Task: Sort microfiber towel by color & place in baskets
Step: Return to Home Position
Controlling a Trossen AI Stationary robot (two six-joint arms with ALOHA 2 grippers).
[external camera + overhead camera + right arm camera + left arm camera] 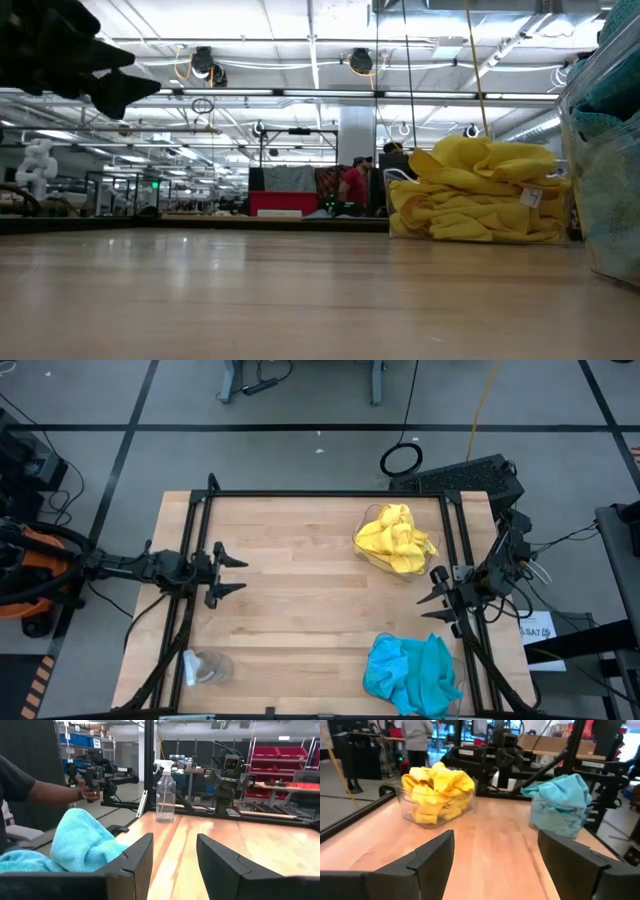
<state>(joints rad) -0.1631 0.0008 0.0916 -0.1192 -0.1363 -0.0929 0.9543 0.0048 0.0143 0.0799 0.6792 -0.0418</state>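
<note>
From above, we see both hands open and empty: left hand [232, 573] over the table's [300, 610] left side, right hand [432, 592] at its right edge, bare wood between. Yellow towels [396, 540] heap one basket [409, 812], blue towels [410, 672] the other basket [612, 215]. Only the right wrist view shows a person's arm [50, 795].

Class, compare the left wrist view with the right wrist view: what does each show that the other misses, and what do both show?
Only the left wrist view shows the bright yellow microfiber towels heaped in a clear plastic bin. Only the right wrist view shows the clear spray bottle standing on the table, and a person's hand gripping a dark device. Both show the turquoise microfiber towels and the light wooden table. The left gripper and the right gripper each appear open and empty in their own view.
</note>
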